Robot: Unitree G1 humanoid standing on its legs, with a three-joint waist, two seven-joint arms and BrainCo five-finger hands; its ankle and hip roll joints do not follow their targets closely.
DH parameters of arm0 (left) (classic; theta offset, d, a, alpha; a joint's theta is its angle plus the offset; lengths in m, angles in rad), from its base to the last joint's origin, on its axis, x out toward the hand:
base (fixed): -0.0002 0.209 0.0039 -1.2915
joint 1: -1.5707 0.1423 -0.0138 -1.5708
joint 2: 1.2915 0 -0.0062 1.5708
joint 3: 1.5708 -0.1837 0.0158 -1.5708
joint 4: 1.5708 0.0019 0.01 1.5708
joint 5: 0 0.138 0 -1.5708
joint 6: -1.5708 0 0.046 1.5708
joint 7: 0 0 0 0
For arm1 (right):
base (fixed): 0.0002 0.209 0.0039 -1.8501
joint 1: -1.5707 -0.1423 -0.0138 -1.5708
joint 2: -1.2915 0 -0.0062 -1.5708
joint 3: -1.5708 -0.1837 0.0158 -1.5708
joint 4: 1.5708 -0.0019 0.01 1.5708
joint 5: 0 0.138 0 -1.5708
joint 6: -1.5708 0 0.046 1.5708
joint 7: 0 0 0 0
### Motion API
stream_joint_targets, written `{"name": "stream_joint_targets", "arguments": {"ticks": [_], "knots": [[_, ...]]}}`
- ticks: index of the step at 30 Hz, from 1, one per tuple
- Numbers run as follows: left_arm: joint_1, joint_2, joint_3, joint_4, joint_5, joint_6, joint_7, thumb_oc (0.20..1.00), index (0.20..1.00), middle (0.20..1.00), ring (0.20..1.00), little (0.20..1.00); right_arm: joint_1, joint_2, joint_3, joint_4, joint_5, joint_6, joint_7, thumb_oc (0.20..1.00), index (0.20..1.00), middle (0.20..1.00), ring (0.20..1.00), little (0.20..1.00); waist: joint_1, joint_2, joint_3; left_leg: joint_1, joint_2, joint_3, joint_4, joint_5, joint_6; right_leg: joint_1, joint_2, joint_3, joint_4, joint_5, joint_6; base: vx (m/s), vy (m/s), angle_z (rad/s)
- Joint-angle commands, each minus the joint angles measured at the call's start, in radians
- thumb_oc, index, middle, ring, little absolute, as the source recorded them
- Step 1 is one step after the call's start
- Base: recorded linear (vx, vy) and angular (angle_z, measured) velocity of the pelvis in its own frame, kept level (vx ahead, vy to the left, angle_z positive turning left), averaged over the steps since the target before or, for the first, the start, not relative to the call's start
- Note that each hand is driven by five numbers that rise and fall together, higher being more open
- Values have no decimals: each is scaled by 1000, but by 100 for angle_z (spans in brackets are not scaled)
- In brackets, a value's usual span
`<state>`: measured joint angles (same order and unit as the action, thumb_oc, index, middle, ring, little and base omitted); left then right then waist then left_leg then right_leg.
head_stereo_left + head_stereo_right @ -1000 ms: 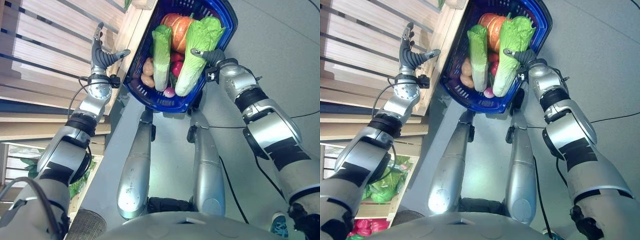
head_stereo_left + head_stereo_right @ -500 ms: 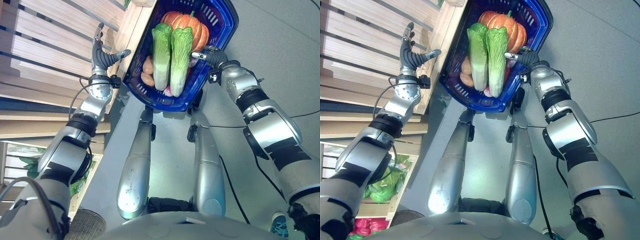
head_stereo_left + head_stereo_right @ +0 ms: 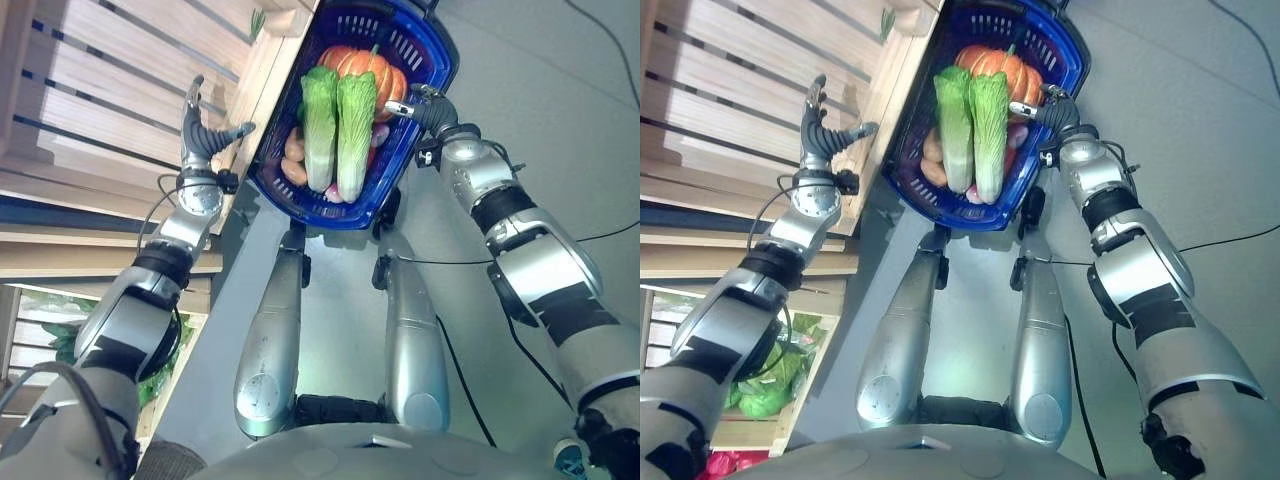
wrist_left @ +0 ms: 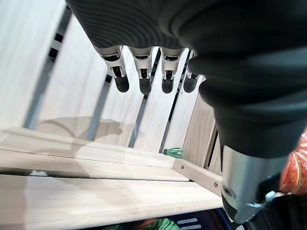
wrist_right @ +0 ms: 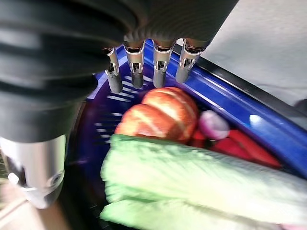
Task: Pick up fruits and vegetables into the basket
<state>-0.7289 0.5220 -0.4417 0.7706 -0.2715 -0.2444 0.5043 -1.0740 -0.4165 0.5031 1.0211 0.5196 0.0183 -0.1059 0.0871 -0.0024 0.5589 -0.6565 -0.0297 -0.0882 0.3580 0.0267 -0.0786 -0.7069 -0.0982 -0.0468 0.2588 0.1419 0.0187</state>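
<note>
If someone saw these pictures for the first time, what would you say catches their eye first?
Most striking is the blue basket on the grey floor, packed with two long green cabbages side by side and an orange pumpkin behind them. The right hand hangs open at the basket's rim, while the left hand is raised, fingers straight, against the pale wooden shelf.

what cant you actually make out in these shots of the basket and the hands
- Produce under the two cabbages in the blue basket: the leaves cover it in the eye views, so the brownish pieces cannot be identified.
- Basket handle: not visible in the eye views.
- Small green item on the wooden shelf, left wrist view: too small to name.
- Near cabbage leaves, right wrist view: blurred.
- Pumpkin: lower part hidden by leaves.
</note>
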Motion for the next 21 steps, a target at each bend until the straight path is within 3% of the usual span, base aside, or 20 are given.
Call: {"name": "stream_joint_targets", "arguments": {"ticks": [1,7,14,21], "knots": [[77,-17,55,7,91,-16,-34,1000,1000,1000,1000,1000,77,-68,-18,-98,-49,-70,-38,1000,1000,1000,1000,1000,-29,71,-39,118,-60,40,-157,22,43,127,51,-60,24,-137,50,-31,6,-12],[250,-12,47,7,146,-34,-68,1000,1000,1000,1000,1000,280,-105,-66,-237,-56,-107,-46,1000,1000,1000,1000,1000,-54,51,-39,308,-39,55,-267,24,39,312,29,-48,-83,-109,75,-10,1,-4],[408,-17,58,65,174,-21,-173,1000,1000,1000,1000,1000,551,-87,-161,-249,-43,-146,-15,1000,1000,1000,1000,1000,-79,31,-178,462,-21,74,-366,7,32,485,12,-45,-203,-97,93,74,-10,-15],[572,-59,93,192,245,-18,-309,1000,1000,1000,1000,1000,811,-45,-271,-121,-47,-133,76,1000,1000,1000,1000,1000,-87,22,-328,586,-10,85,-405,-13,40,616,11,-45,-254,-102,105,141,-33,-9]]}}
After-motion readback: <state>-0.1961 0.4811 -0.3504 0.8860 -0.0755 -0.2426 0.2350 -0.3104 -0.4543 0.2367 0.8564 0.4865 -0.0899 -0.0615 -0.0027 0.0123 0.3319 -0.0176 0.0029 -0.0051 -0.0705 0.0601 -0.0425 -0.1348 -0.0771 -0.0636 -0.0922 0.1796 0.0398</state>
